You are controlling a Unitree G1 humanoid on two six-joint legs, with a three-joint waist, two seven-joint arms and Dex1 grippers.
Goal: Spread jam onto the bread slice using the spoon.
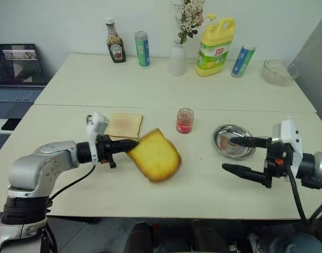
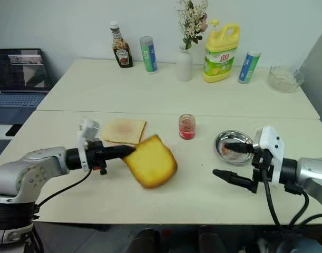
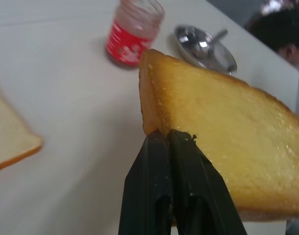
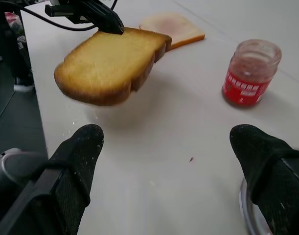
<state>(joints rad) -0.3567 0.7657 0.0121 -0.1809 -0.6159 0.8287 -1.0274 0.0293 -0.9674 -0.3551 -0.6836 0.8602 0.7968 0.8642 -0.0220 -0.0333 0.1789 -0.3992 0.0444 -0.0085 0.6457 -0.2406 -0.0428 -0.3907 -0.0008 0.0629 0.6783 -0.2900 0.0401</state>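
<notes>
My left gripper [image 1: 130,145] is shut on one corner of the bread slice [image 1: 156,155], a thick golden toasted slice that hangs tilted just above the table. The left wrist view shows the black fingers [image 3: 183,161] pinching its crust. The jam [image 1: 185,120] stands in a small clear jar behind the slice, toward the right. A round steel dish [image 1: 224,149] sits to the right of the jar, and the spoon [image 3: 218,35] lies in it with its handle poking out. My right gripper [image 1: 229,154] stands wide open at the dish's near edge, holding nothing.
A thinner pale slice [image 1: 125,125] lies flat behind my left gripper. Along the far table stand a ketchup bottle [image 1: 115,47], two cans, a white vase [image 1: 177,58], a yellow detergent bottle [image 1: 215,45] and a glass bowl [image 1: 279,71]. A laptop [image 1: 16,66] sits far left.
</notes>
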